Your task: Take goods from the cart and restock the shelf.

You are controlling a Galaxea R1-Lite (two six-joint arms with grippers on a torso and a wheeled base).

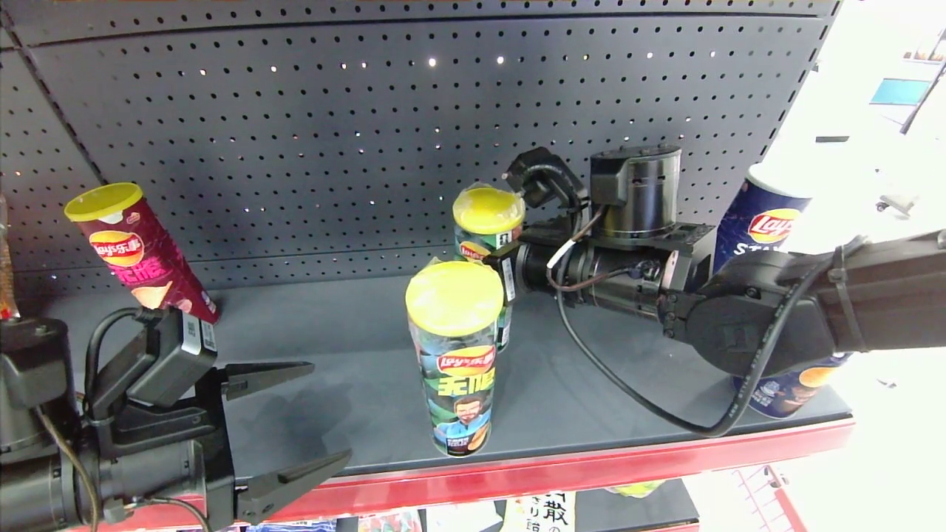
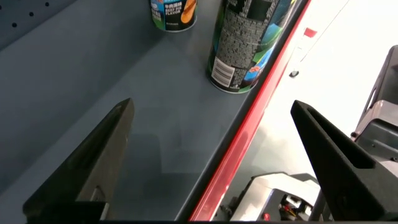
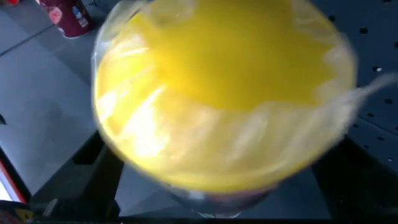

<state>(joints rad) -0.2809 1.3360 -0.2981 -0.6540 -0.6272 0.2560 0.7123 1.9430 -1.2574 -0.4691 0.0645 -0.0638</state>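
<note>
Kid: What is the biggest thing in front of you?

Helper: You are looking at a grey shelf. It has a back wall full of little holes and a red edge along the front.

Kid: Where are your arms?

Helper: Your right arm comes in from the right, above the shelf. Your right end effector is at the back green chip can. It is open and is not squeezing that can. In the right wrist view the can's yellow lid is very close.

Kid: And the other arm?

Helper: Your left end effector is low on the left, at the front of the shelf. It is spread wide and holds nothing. In the left wrist view the left end effector hangs over the grey shelf and its red edge.

Kid: Where are the chip cans?

Helper: All of them are on the shelf. The blue chip can stands at the right end, partly behind your right arm. The front green chip can stands upright near the red edge, in the middle, with a yellow lid. The back green chip can is just behind it. The dark red chip can is far to the left, well apart from the others. It stands upright, with a yellow lid. Its bottom is hidden behind your left arm.
</note>
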